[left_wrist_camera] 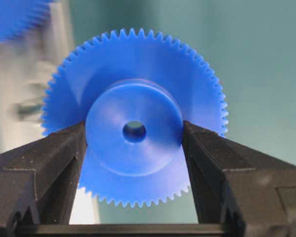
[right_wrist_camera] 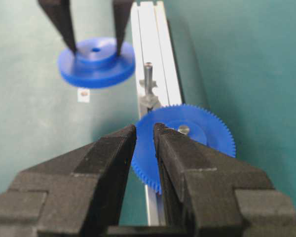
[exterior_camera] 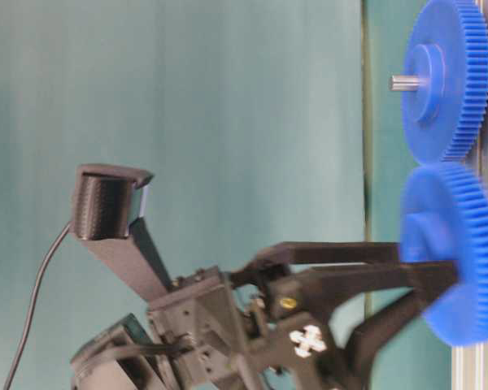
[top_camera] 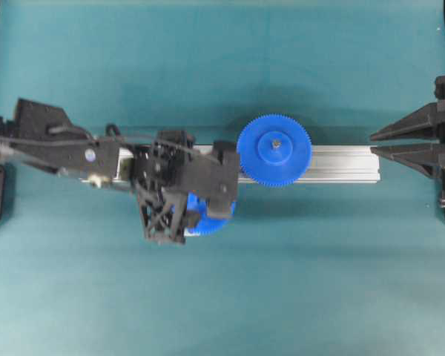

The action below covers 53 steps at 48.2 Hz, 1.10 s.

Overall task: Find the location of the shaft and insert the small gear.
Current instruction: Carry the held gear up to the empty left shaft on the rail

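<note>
My left gripper is shut on the raised hub of the small gear, a blue toothed disc with a small centre hole. Seen from overhead, the small gear pokes out under the left gripper, just in front of the rail. In the right wrist view the small gear hangs flat to the left of the shaft. The shaft is a thin grey pin on a faceted mount, standing bare on the rail. My right gripper rests at the far right, its jaws almost together with nothing between them.
The long silver rail lies across the middle of the teal table. The wider blue gear sits on its own grey pin, right of the shaft. A tiny white square lies on the table below the held gear.
</note>
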{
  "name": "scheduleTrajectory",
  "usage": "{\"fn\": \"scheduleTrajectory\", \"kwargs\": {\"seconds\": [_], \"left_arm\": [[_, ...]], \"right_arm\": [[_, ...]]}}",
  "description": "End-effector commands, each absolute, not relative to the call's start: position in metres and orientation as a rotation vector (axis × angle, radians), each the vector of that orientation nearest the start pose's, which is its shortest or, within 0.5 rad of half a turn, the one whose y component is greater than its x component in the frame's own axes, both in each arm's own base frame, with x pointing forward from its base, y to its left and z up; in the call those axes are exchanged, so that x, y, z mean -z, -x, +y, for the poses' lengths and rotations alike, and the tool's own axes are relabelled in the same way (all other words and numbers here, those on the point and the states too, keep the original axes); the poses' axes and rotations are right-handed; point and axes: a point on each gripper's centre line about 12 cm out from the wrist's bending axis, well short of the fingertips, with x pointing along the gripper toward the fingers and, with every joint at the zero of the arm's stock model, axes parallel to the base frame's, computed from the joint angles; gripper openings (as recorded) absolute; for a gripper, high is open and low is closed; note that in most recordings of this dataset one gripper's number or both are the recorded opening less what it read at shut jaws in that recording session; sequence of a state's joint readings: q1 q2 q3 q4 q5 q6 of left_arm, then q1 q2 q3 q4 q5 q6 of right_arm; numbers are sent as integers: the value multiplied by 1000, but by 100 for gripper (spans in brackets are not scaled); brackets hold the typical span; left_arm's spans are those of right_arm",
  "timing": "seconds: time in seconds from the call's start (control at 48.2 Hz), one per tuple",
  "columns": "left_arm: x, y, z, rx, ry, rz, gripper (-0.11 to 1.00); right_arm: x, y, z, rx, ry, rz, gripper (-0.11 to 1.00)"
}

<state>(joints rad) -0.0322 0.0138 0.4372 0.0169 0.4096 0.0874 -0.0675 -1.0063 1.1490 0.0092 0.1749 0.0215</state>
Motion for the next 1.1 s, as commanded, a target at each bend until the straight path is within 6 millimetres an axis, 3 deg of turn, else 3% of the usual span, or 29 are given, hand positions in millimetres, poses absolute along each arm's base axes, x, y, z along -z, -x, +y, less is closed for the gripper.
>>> {"fn": "scheduleTrajectory", "kwargs": {"seconds": [0.0,0.228,0.643,1.079], "left_arm": [[-232,-413,-2,54,-137,792,64],[-239,-416,19,31,-184,777,64],[-229,-419,29,19,-187,802,64],[-258,-419,36,15,-210,816,64]], "right_arm": [[-262,-189,-13,74,-51,305,35],[-263,-188,-13,74,-49,299,35],[-264,-184,-16,90,-52,286,35],[-263,-183,-16,92,-53,286,35]]}}
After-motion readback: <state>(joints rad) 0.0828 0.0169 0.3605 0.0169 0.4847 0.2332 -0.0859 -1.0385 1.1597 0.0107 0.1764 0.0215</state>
